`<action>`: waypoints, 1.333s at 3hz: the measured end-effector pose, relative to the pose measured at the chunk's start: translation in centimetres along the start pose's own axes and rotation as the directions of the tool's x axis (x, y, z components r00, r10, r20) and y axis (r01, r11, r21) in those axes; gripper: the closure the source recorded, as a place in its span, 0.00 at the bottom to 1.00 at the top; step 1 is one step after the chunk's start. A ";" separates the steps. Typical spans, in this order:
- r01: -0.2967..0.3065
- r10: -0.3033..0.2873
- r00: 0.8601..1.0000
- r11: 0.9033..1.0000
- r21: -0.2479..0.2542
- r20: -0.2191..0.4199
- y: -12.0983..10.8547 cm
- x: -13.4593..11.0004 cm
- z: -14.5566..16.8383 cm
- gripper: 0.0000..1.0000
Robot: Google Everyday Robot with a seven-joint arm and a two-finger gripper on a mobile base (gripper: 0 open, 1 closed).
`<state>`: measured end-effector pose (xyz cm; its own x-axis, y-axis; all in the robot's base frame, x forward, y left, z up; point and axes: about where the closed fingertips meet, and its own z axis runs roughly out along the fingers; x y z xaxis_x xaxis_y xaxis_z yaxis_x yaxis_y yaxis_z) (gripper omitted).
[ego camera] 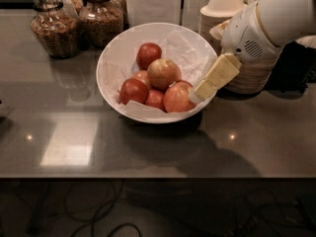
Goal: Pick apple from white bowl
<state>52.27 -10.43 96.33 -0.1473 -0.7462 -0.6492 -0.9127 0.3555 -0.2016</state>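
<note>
The white bowl (112, 57) stands on the dark counter, lined with crumpled white paper. It holds several apples. The palest apple (163, 73), yellowish-tan with a red blush, lies on top at the middle of the pile. Deep red apples (148, 54) lie behind it and at its front left. A larger orange-red apple (177, 98) lies at the front right. My gripper (200, 93), cream-coloured on a white arm, comes in from the upper right. Its tip is over the bowl's right rim, beside the orange-red apple and to the right of the pale apple. It holds nothing that I can see.
Two glass jars (54, 27) with brown contents stand at the back left. Stacks of small beige bowls (224, 11) stand right of the white bowl, partly behind my arm. A white box (153, 3) stands at the back. The counter's front edge (148, 176) runs along the bottom.
</note>
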 end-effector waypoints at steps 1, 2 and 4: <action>0.019 -0.018 0.999 1.000 -0.017 0.026 0.0 -1.7 1.8 0.00; 0.032 -0.031 0.998 0.999 -0.026 0.051 -0.3 -3.0 3.3 0.02; 0.036 -0.033 0.998 0.998 -0.042 0.058 -0.6 -4.3 5.4 0.12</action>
<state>55.50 -4.40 95.23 -0.0944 -0.7236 -0.6837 -0.9324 0.3049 -0.1940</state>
